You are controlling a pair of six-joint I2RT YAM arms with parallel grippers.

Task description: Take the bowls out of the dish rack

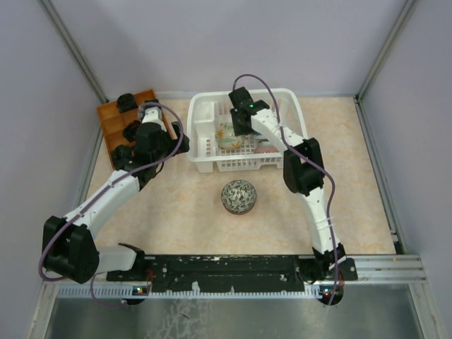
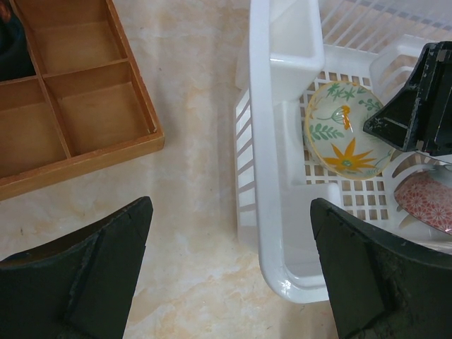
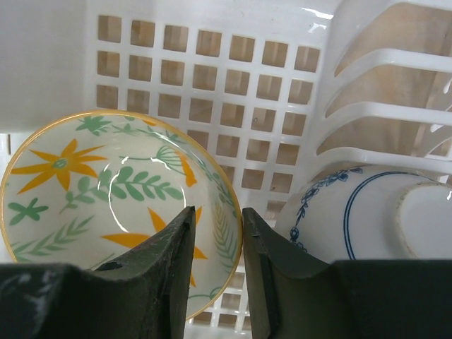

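Flowered bowl (image 3: 106, 183) tilted inside the dish rack (image 3: 212, 70), beside a blue-lined bowl (image 3: 353, 212). Near rim running straight between the close-set fingers of the right gripper (image 3: 219, 219); pinching or not, cannot tell. Far nearer than the left gripper (image 2: 232, 208), spread wide over the rack's side wall.

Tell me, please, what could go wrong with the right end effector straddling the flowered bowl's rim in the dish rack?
The right end effector has only the thin rim of the flowered bowl between its fingers, so the bowl may slip or swing on lifting. The blue-lined bowl sits close beside it and could get knocked.
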